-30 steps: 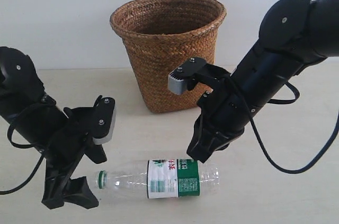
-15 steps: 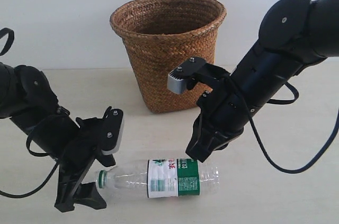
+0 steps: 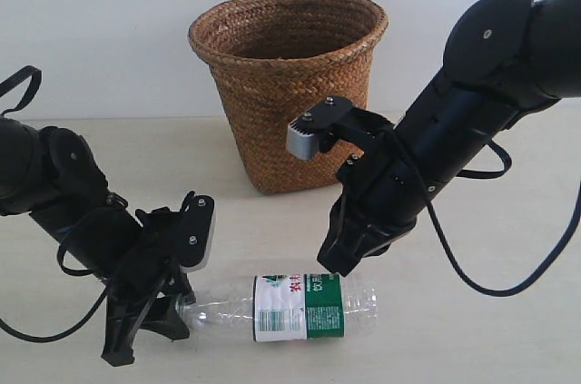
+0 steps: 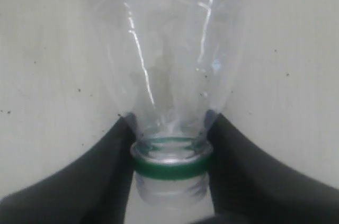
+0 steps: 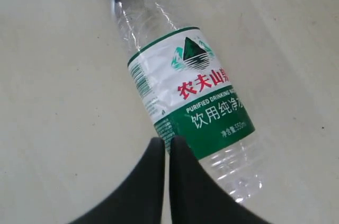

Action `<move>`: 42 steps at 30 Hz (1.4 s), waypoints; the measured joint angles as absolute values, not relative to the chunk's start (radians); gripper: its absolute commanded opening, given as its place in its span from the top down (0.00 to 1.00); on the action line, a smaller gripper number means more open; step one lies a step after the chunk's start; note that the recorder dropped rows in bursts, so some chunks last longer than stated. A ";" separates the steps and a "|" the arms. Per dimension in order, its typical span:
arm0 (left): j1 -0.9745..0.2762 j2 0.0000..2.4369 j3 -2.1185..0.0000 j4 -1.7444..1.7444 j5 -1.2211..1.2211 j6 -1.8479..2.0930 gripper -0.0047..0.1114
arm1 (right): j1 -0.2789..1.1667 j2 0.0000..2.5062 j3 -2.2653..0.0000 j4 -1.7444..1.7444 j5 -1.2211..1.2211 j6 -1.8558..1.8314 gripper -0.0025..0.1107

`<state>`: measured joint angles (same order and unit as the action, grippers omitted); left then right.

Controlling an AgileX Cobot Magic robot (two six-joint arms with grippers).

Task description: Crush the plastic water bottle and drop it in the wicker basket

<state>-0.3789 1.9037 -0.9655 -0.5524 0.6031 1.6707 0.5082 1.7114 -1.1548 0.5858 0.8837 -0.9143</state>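
Clear, thin-walled plastic water bottle (image 3: 290, 308) lies flat on your pale table (image 3: 508, 329), before the tapered woven wicker basket (image 3: 290, 93). Your left gripper (image 4: 170, 121) clasps its green-ringed neck; your right gripper (image 5: 167, 143), closed and empty, sits beside the label.

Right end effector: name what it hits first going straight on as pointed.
The plastic water bottle, on its green label band; the right end effector points down at it from close above, though the gap is unclear.
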 measured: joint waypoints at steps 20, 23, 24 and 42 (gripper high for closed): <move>-0.379 1.904 -0.965 -0.552 0.601 1.640 0.92 | 0.594 1.914 -1.320 0.654 0.926 -0.398 0.98; -0.379 1.904 -0.965 -0.552 0.601 1.638 0.92 | 0.600 1.954 -1.345 0.663 0.920 -0.380 0.98; -0.379 1.904 -0.965 -0.552 0.601 1.638 0.92 | 0.600 1.959 -1.345 0.663 0.914 -0.380 0.98; -0.379 1.906 -0.965 -0.540 0.593 1.624 0.92 | 0.599 2.122 -1.402 0.682 0.880 -0.383 0.98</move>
<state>-0.3789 1.9060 -0.9655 -0.5405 0.5925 1.6238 0.5993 2.1222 -1.4024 0.6820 0.8803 -0.3827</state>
